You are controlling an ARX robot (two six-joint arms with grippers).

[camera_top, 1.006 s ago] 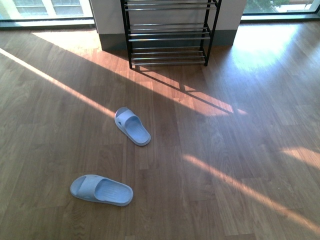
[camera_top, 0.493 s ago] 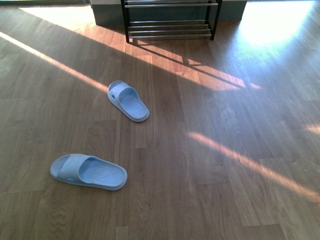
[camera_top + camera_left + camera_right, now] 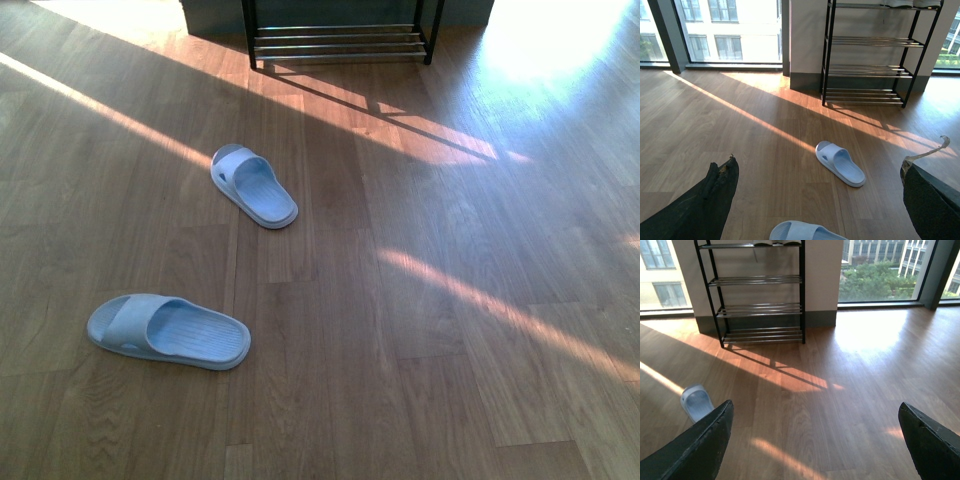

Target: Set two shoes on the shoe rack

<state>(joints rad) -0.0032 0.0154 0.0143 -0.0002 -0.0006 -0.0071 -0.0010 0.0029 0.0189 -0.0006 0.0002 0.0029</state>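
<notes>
Two pale blue slides lie apart on the wooden floor. The near slide [image 3: 168,331] lies sideways at the lower left, and the far slide [image 3: 254,186] lies beyond it, pointing toward the shoe rack [image 3: 340,40]. Only the rack's lowest chrome rods and black legs show at the top of the front view. In the left wrist view my left gripper [image 3: 819,167] hangs open above the floor, with the far slide [image 3: 840,163] and the near slide [image 3: 805,231] between its fingers. My right gripper [image 3: 815,406] is open over bare floor. One slide [image 3: 696,401] peeks out beside its finger.
The shoe rack [image 3: 867,45] stands against a white wall between tall windows [image 3: 730,30]. Its lower shelves hold nothing, and shoe soles [image 3: 910,3] show on the top shelf. Sun stripes cross the floor [image 3: 450,300].
The front view has moved closer and tipped down. Both slides look larger and sit further left, and most of the rack has slid off the top edge.
</notes>
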